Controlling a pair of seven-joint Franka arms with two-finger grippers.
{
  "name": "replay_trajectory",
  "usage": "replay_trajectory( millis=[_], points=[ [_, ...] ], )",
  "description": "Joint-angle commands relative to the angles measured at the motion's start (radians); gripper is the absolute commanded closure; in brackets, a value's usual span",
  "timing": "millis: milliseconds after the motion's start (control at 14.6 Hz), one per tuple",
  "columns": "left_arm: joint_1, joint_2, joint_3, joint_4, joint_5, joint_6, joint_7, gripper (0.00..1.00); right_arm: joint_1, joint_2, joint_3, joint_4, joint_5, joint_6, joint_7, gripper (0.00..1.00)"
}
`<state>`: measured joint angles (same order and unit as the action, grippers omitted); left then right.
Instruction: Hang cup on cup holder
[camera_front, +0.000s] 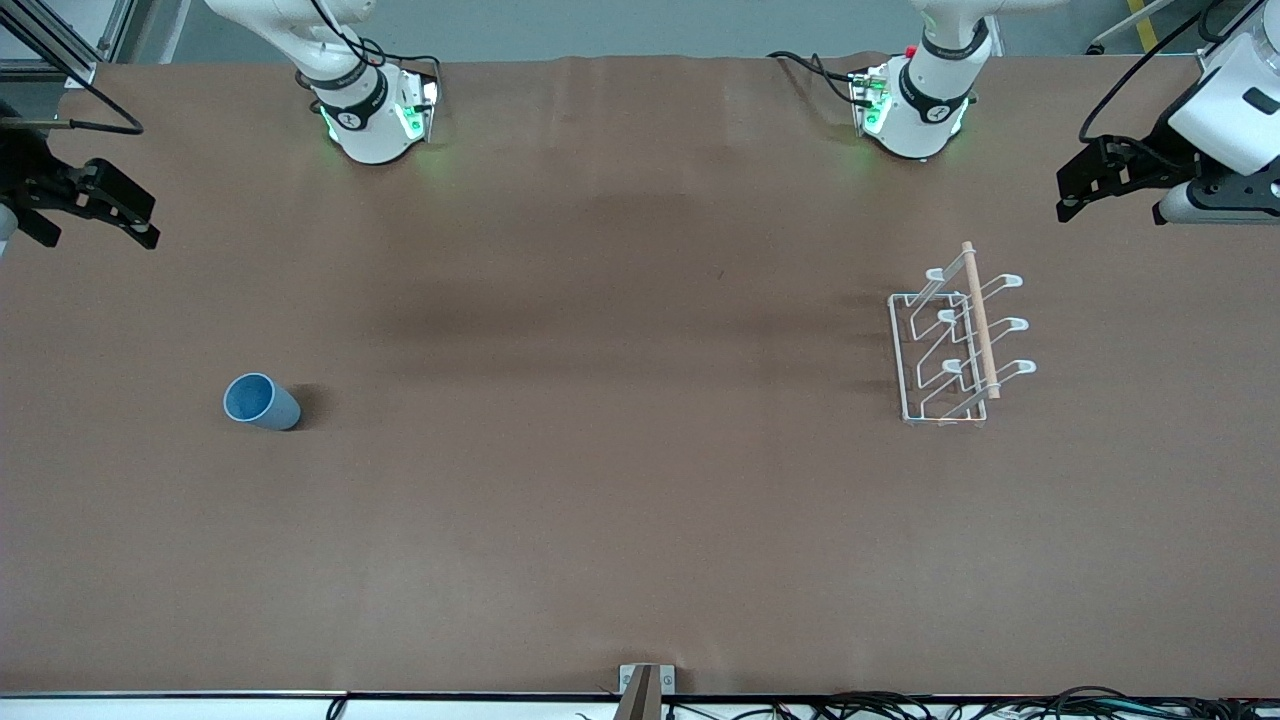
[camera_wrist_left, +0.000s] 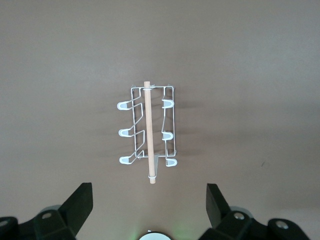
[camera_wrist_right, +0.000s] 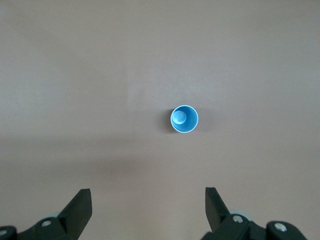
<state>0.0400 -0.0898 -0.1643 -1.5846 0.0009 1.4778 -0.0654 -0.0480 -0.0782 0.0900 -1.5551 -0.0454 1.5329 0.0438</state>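
My right gripper (camera_front: 95, 205) hangs spread and empty above its end of the table, looking down on the small light-blue plastic cup (camera_front: 260, 402) standing upright, so I judge it fetches. My left gripper (camera_front: 1100, 180), equally spread, waits above the white wire cup holder with wooden rod (camera_front: 955, 345), well apart from the cup.

even, diffuse overhead light on the matte brown desk (camera_front: 620, 480), without glare. the cup (camera_front: 262, 401) casts a short soft shadow toward the left arm's end; the cup holder (camera_front: 955, 345) casts faint streaks. broad dim bands cross the desk's middle. green lamps glow at both arm bases (small halos). wrist views are soft, mildly darker at the corners.
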Motion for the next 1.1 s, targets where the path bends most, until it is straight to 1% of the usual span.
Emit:
replay_trajectory(
  millis=[0, 479, 684, 1027],
  points=[
    [0.018, -0.001, -0.001, 0.029, 0.019, -0.024, 0.010, 0.00, 0.004, 0.008, -0.007, 0.017, 0.025, -0.016, -0.013, 0.00],
    [0.034, 0.002, 0.000, 0.038, 0.019, -0.024, 0.013, 0.00, -0.004, 0.011, -0.012, 0.012, 0.025, -0.036, -0.053, 0.00],
    [0.075, 0.010, 0.000, 0.040, 0.007, -0.022, 0.018, 0.00, -0.007, 0.012, -0.012, 0.010, 0.025, -0.036, -0.053, 0.00],
    [0.067, 0.019, -0.007, 0.038, 0.005, -0.022, 0.016, 0.00, -0.009, 0.035, -0.013, 0.006, 0.025, -0.025, -0.056, 0.00]
  ],
)
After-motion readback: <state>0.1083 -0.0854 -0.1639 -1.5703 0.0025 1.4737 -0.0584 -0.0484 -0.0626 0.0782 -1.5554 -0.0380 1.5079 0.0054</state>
